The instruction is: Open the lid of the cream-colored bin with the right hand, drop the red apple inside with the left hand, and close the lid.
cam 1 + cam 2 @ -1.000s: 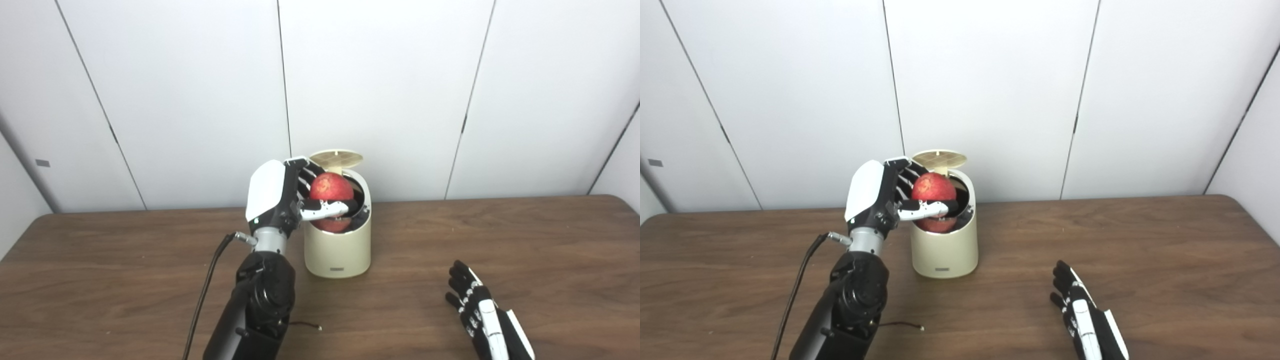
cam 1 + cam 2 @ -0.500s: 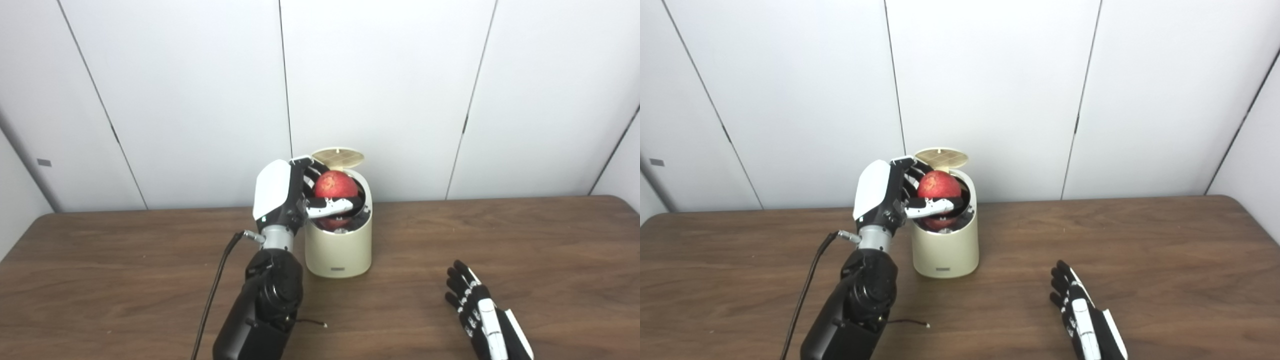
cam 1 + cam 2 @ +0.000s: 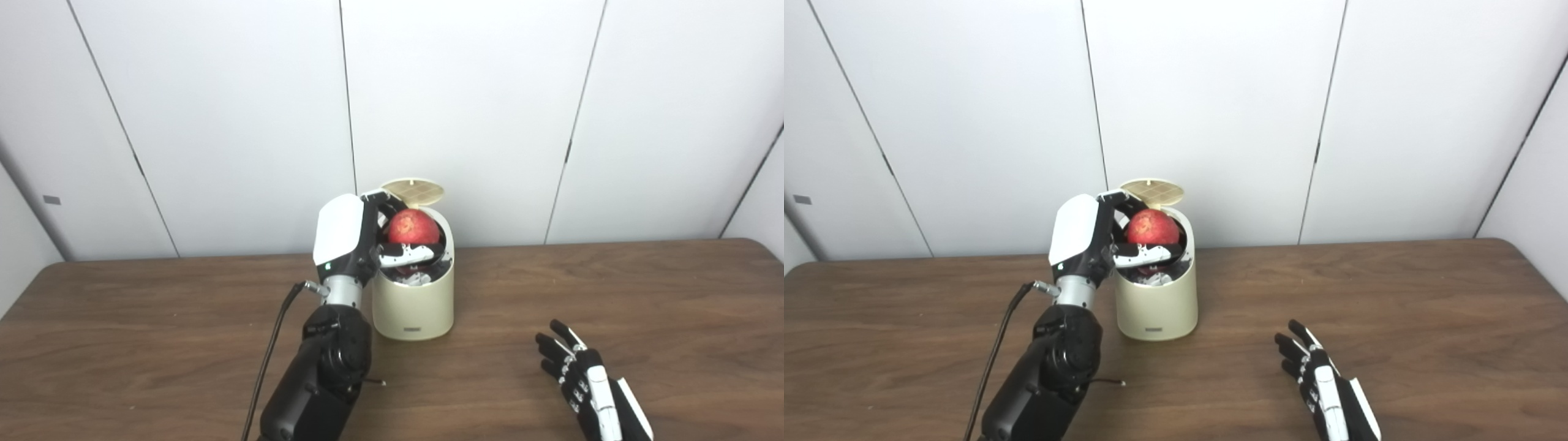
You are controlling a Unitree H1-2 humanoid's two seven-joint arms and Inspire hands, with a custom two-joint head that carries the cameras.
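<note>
The cream-colored bin [image 3: 414, 306] stands at the back middle of the table, its round lid [image 3: 413, 189] tipped up and open behind the mouth. My left hand [image 3: 367, 242] is shut on the red apple [image 3: 413, 227] and holds it right over the bin's open mouth, with the thumb across the apple's front. Some white stuff shows inside the bin under the apple. My right hand [image 3: 582, 380] is open and empty, low over the table at the front right, well apart from the bin.
The brown wooden table [image 3: 612, 288] runs wide on both sides of the bin. A black cable [image 3: 269, 361] hangs from my left wrist down to the table. White wall panels stand close behind the bin.
My left hand has carried the apple further right and back, deeper over the bin's mouth. My right hand has shifted a little to the left and closed its fingers slightly.
</note>
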